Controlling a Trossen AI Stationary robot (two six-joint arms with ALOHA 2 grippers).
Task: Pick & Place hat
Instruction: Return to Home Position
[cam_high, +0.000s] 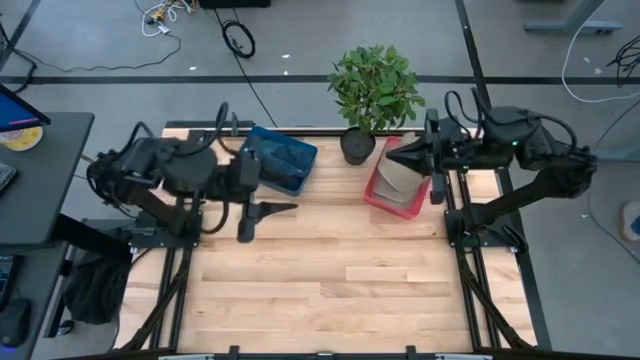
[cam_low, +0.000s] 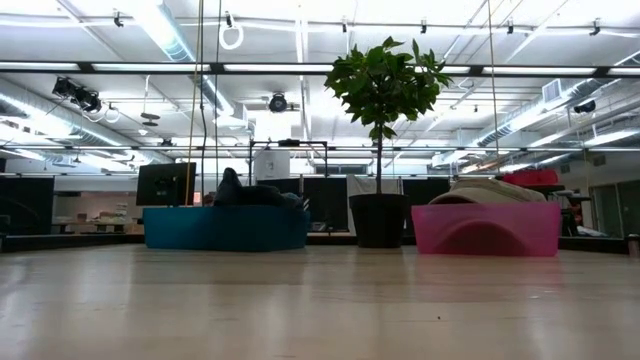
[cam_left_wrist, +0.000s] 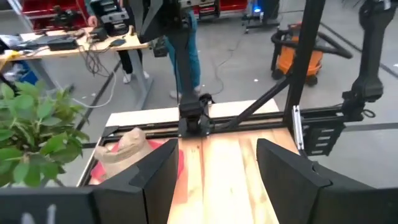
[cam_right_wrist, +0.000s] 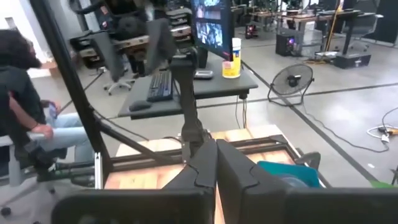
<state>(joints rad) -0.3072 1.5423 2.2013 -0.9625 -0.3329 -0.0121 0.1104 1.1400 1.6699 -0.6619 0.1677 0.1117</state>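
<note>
Pale wooden-plank desk (cam_high: 330, 280) carries three things along its far edge: one blue plastic bin (cam_high: 283, 160) heaped with dark blue fabric caps (cam_low: 255, 192) whose number I cannot tell, one leafy green potted plant (cam_high: 373, 85), and one pink-red plastic bin (cam_high: 372, 192) holding tan fabric caps (cam_high: 400, 180), likewise uncountable. Two dark arms hang above it: the left claw (cam_left_wrist: 217, 180) hovers just beside the blue bin with its fingers apart, and the right claw (cam_high: 393, 157) over the pink-red bin with fingers pressed together.
</note>
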